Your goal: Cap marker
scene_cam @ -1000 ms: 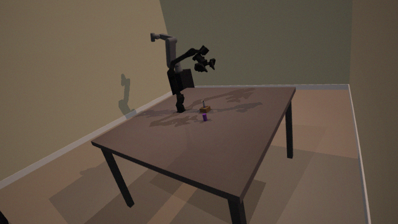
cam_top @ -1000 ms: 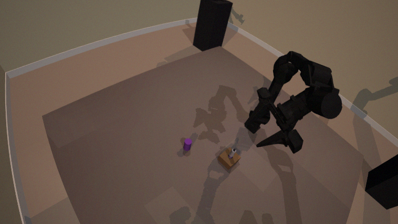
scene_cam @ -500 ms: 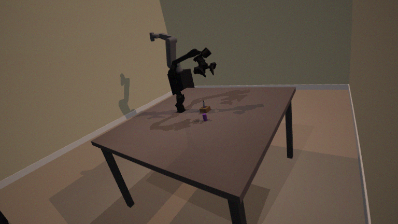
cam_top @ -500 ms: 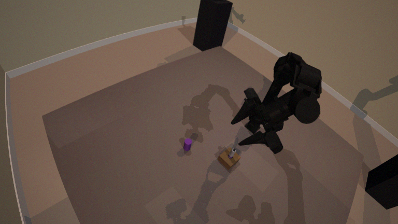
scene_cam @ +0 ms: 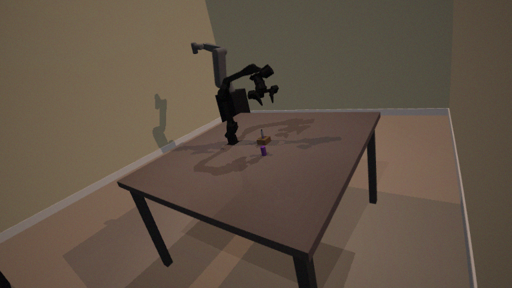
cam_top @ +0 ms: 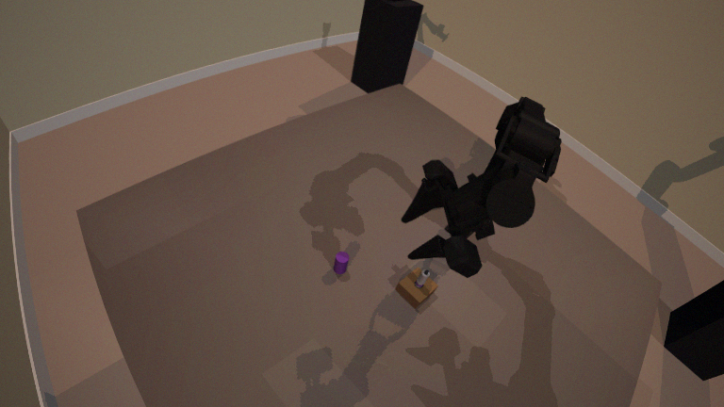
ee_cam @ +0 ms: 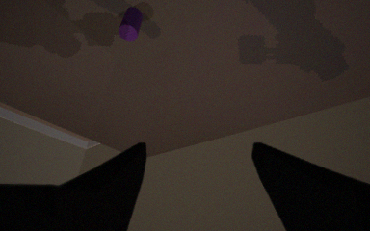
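Observation:
The purple cap (cam_top: 340,263) (scene_cam: 263,151) (ee_cam: 131,24) stands upright and loose on the table (cam_top: 213,252) (scene_cam: 241,194). The orange-brown holder block (cam_top: 417,290) (scene_cam: 263,141) sits a short way from it. The marker (cam_top: 424,276) (scene_cam: 262,134) stands upright in the block, with its grey-white upper part bare. My gripper (cam_top: 405,238) (scene_cam: 267,103) (ee_cam: 199,149) is open with nothing between its fingers. It hangs high above the table, well above the block and the cap. In the wrist view the cap is at the upper left, beyond the fingertips; the marker and block are out of that view.
A black pedestal (cam_top: 385,42) with another arm stands beyond the table's far corner in the top view. Another dark block (cam_top: 699,333) is at the right edge there. Shadows of arms fall across the table top. Walls with pale skirting surround the floor.

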